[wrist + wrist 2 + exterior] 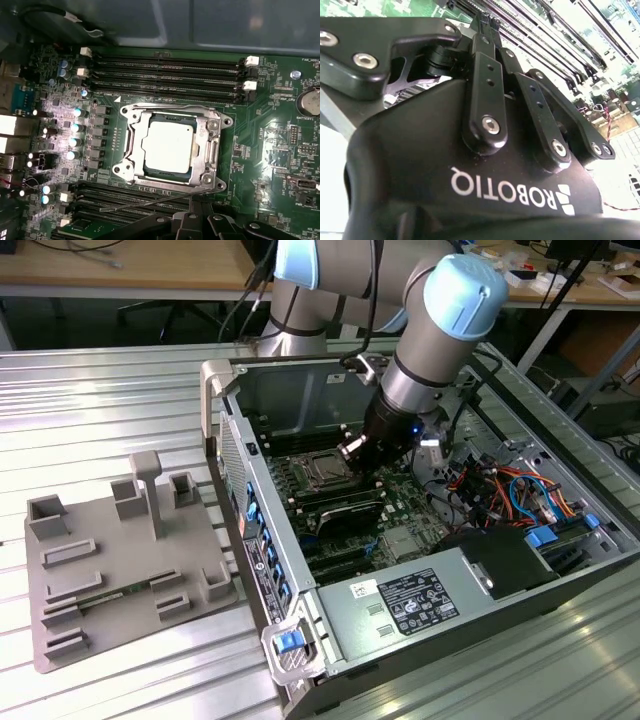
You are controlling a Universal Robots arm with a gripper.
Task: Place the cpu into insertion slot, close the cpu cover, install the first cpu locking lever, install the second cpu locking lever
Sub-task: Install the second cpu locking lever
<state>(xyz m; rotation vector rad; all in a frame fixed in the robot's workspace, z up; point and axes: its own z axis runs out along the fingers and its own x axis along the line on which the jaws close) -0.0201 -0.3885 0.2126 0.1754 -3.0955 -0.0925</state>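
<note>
In the first wrist view the cpu (pixel 167 147), a square chip with a silver-grey top, sits in the insertion slot (pixel 125 112). The cpu cover (pixel 212 145), a silvery frame, lies flat around it. A thin wire locking lever (pixel 145 204) slants along one side of the socket, clear of the frame. One end of the lever reaches my gripper (pixel 192 202). The fingers meet at their tips in the second wrist view, so the gripper (pixel 487 21) is shut. Whether it pinches the lever I cannot tell. In the exterior view the gripper (pixel 352 450) hangs just over the socket (pixel 318 466).
Long black memory slots (pixel 170 75) flank the socket on two sides. The open computer case (pixel 215 390) walls in the board. Orange and blue cables (pixel 510 490) lie at the exterior view's right. A grey fixture plate (pixel 120 570) rests on the table at the exterior view's left.
</note>
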